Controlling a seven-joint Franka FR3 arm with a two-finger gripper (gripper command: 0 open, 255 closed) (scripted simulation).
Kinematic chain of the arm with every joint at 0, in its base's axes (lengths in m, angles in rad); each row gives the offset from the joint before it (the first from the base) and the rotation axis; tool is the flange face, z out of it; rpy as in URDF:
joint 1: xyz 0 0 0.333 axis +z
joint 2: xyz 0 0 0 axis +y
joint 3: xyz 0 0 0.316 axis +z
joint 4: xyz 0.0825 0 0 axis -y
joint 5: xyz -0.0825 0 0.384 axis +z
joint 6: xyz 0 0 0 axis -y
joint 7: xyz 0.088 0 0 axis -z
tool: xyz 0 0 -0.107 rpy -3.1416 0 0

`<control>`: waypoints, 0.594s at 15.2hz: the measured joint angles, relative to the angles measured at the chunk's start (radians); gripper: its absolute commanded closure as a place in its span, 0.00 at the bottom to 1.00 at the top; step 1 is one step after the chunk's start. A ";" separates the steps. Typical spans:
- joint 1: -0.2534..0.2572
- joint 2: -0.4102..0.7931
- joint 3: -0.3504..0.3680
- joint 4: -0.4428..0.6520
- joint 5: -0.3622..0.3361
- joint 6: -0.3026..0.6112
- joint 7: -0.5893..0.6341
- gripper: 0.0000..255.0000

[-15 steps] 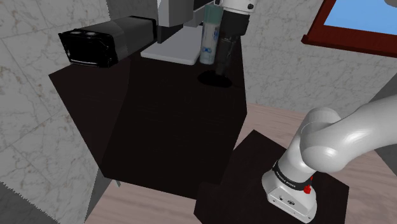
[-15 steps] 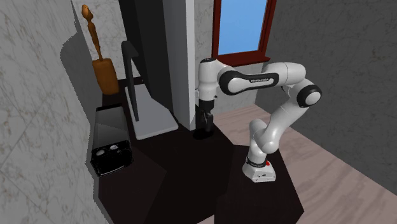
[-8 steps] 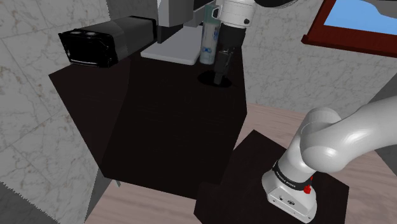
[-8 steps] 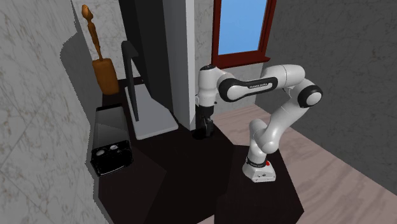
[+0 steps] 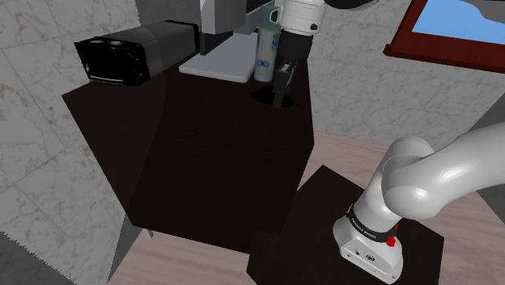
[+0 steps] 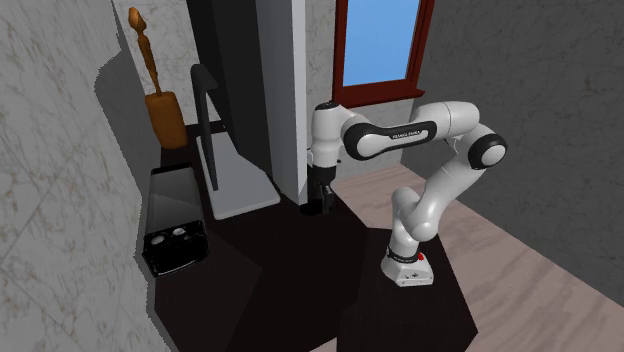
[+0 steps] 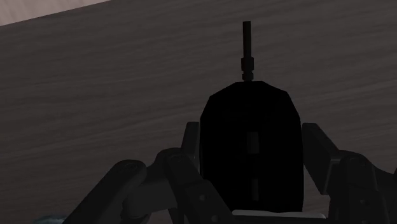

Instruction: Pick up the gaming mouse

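Gripper (image 7: 250, 137): all-black, two-fingered, pointed down from the white arm (image 6: 400, 135); its fingers (image 7: 191, 141) are drawn in against the two long sides of the gaming mouse (image 7: 249, 153), which sits clasped between them; in the shoulder view the gripper (image 5: 280, 87) hangs over the far corner of the table (image 5: 202, 162), just above a dark blot on the top; whether the mouse rests on the table or is just clear of it cannot be told. Gaming mouse: black, rounded oval body, a narrow slot down the middle of its back; long axis crosswise to the line between the fingers; a thin cable stub (image 7: 247, 44) juts from its front end, pointing away from the hand. Table: very dark top with faint wood grain, blocky and dark-sided. Items on the table: a white bottle with blue marks (image 5: 265, 50), upright, just beside the gripper; a white flat base (image 5: 222, 65) next to the bottle; a black box-shaped device (image 5: 133, 50) at the far corner on the shoulder view's left. Room: grey marbled walls (image 5: 40, 162); pale plank floor (image 5: 340, 154); a window in a red-brown frame (image 6: 380, 45); a brown wooden figure (image 6: 150, 75) near the wall. Stand (image 5: 324, 231): dark box beside the table, carrying the arm's white foot.
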 measured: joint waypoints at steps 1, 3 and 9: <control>0.000 0.000 0.000 0.000 0.000 0.000 0.000 1.00; 0.000 0.002 0.000 0.006 0.000 -0.006 0.001 1.00; 0.000 0.016 -0.003 0.085 -0.002 -0.073 0.006 1.00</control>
